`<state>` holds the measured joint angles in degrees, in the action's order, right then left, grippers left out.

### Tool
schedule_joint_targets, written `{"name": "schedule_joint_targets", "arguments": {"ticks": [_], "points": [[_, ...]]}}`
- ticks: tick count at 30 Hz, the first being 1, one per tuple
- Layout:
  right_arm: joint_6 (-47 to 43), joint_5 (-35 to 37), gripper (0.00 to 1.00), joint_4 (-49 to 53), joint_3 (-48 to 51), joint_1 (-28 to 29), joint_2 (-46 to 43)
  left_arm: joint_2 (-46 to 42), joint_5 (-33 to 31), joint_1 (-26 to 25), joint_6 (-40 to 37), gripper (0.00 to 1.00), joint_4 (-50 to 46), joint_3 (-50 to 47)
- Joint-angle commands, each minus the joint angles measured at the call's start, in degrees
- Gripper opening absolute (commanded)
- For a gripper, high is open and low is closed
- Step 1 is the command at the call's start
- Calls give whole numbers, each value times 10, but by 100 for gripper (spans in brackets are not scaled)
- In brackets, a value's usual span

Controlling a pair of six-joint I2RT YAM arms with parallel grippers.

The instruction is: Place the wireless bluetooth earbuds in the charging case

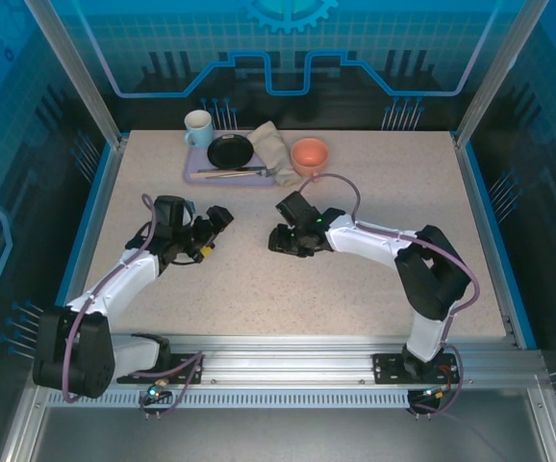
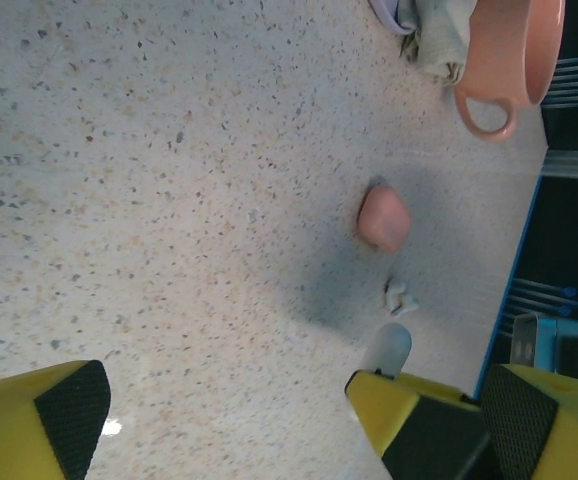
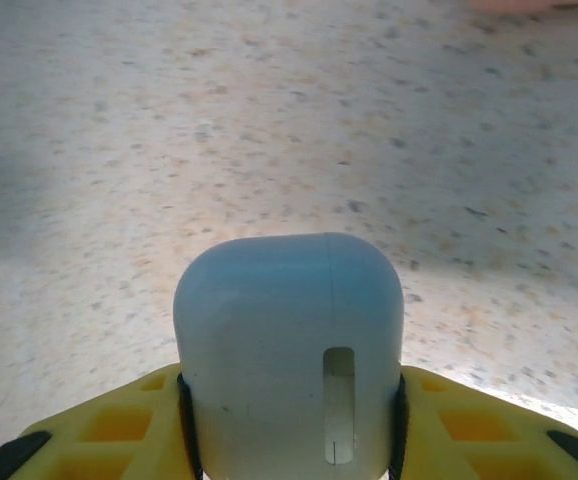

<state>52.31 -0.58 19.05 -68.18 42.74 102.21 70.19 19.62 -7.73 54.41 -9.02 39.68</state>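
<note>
Spanning the top view, the speckled table (image 1: 288,289) carries all items. The left arm (image 1: 124,274) reaches from its 7 o'clock corner toward the centre. The right arm (image 1: 374,241) reaches in from 5 o'clock. Their heads face each other near mid-table, close but apart.

At the table's 12 o'clock edge lies a lavender tray (image 1: 193,174). It bears a light blue mug (image 1: 198,127), a black plate (image 1: 230,151) and a crumpled cloth (image 1: 270,144). A salmon cup (image 1: 309,154) stands just beside the tray at its 3 o'clock end.

Left gripper (image 2: 294,405): fingers spread wide and nothing between them. It hangs over bare table.

Right gripper (image 3: 289,420): yellow fingers clamped on both flanks of the charging case (image 3: 289,320). This case is white and rounded, with a thin seam line and a narrow slot on its upper face. It sits low over the table; contact with the surface cannot be confirmed.

In the left wrist view, a salmon-pink case (image 2: 383,217) rests on the table. It is well apart from the cup, which lies at its 1 o'clock.

The white earbuds (image 2: 399,294) lie on the table near the pink case, at its 5 o'clock, not touching it. They are too small to tell how they are turned.

A rounded white shape (image 2: 391,348) shows at 6 o'clock of the earbuds; it is the charging case in the right gripper.
</note>
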Motion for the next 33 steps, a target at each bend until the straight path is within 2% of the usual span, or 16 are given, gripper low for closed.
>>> {"name": "schedule_joint_targets", "arguments": {"ticks": [1, 3, 7, 12, 19, 33], "points": [[-50, -84, 37, -140, 49, -13, -38, 5, 20, -5, 105, 99, 52, -7], [-71, -118, 37, -190, 67, -19, -52, 4, 20, -6, 158, 99, 70, -2], [-129, -168, 37, -219, 71, -32, -60, 14, 20, -8, 262, 99, 62, 24], [-180, -221, 37, -272, 82, -47, -62, 46, 51, -18, 337, 99, 61, 55], [-203, -260, 37, -311, 70, -52, -45, 86, 78, -45, 401, 99, 108, 55], [-189, -260, 36, -342, 49, -52, -6, 122, 72, -90, 475, 99, 202, 49]]}}
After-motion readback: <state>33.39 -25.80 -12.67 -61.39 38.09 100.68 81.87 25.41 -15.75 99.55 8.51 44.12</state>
